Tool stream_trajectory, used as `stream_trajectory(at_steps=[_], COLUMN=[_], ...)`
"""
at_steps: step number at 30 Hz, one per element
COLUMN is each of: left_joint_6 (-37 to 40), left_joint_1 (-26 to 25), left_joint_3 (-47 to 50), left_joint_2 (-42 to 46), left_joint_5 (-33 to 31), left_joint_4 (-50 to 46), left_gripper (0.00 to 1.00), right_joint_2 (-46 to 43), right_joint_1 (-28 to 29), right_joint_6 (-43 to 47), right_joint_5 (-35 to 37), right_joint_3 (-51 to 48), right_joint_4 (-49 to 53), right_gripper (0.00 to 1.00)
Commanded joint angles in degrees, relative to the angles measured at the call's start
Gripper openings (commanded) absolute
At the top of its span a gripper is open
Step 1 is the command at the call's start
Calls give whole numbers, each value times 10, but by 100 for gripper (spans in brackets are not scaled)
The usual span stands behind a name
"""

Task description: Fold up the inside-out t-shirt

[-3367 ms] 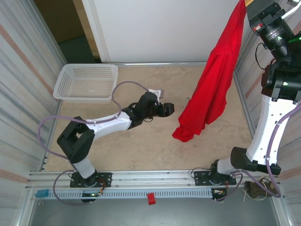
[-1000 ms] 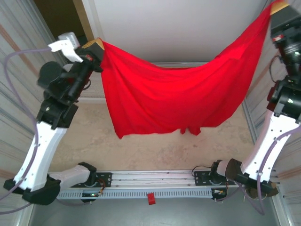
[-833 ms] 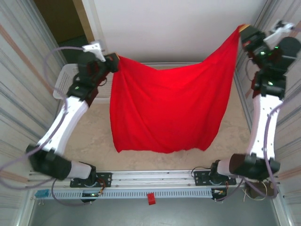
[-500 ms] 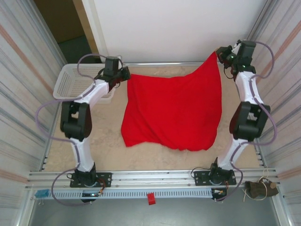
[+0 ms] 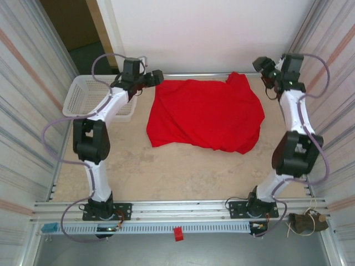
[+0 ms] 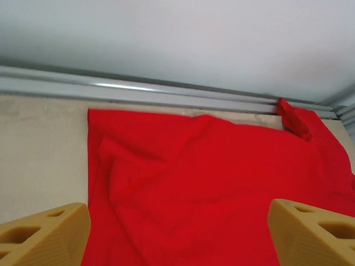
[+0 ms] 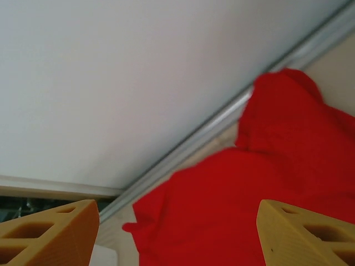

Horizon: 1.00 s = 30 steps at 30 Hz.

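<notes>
A bright red t-shirt (image 5: 205, 113) lies spread on the far half of a beige table (image 5: 183, 177), seen from above. Its far edge sits close to the metal rail (image 6: 166, 95) at the foot of a white back wall. The cloth is mostly flat but rumpled. Its near edge is uneven, and a bunched corner rises at the far right by the rail.

The left gripper (image 5: 154, 77) hovers at the shirt's far left corner and the right gripper (image 5: 262, 65) near its far right corner. In the left wrist view the tan fingers (image 6: 47, 233) stand wide apart with the shirt lying free below them. The right wrist view shows the same: fingers (image 7: 302, 235) spread wide, holding nothing. A white mesh basket (image 5: 83, 100) sits on the table to the left, apart from the shirt.

The laying-out step looks about finished, and no fold has been made yet. The next move probably calls for lowering each gripper to pinch an edge or corner. The grippers would then smooth the bunched right corner or carry one side over toward the middle. The cloth is soft and will likely sag and wrinkle when lifted.

No brand, label or lettering can be read anywhere, and the shirt shows as plain red.
</notes>
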<state>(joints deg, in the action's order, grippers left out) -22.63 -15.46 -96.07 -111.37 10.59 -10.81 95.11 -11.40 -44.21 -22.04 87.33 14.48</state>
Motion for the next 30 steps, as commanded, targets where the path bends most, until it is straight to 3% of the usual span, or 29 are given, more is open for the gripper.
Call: stream_trajectory(at_steps=[1, 7, 11, 22, 28, 30], left_joint_6=[-23, -72, -105, -132, -125, -119], left_joint_1=[-11, -57, -84, -111, -111, -111], left_joint_3=[98, 319, 406, 395, 394, 393], left_joint_2=[100, 227, 241, 137, 114, 107], left_joint_5=[6, -27, -31, -55, -58, -56], left_joint_4=[-4, 5, 18, 9, 30, 38], left_gripper=[83, 84, 84, 83, 73, 64], right_joint_2=[-104, -259, -314, -286, -213, -203], right_joint_1=[8, 45, 50, 79, 81, 83], right_joint_6=[40, 23, -2, -18, -7, 1], right_joint_5=[56, 158, 177, 166, 126, 119], right_joint_3=[-105, -326, -435, -521, -519, -519], right_joint_4=[58, 126, 135, 89, 27, 20], right_gripper=[73, 78, 82, 81, 69, 61])
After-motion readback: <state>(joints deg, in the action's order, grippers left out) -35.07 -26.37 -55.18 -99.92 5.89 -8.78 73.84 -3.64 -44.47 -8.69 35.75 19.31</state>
